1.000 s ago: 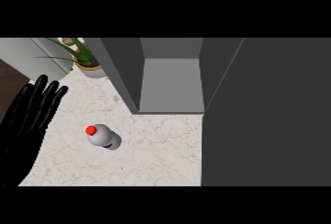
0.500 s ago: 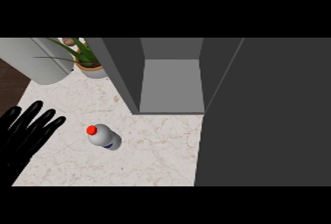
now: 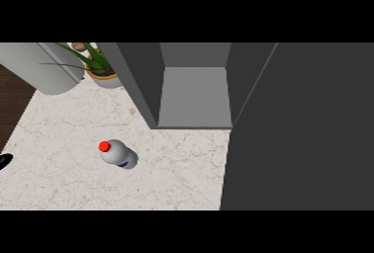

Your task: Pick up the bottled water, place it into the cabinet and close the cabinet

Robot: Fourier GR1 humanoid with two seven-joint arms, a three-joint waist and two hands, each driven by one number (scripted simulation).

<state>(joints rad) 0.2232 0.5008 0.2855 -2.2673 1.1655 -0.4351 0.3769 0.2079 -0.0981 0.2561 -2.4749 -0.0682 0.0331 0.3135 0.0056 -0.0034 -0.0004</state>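
Standing upright on the marble counter (image 3: pixel 66 183), the red-capped clear plastic water bottle (image 3: pixel 117 153) sits well apart at three o'clock from the black left hand (image 3: pixel 4 160), whose finger state I cannot tell.

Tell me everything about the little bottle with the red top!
The bottle looks like pale, clear plastic with a round red cap and a dark blue band low on its side. It stands upright and closed on the marbled counter, left of the open cabinet and in front of it. Only the counter touches it.
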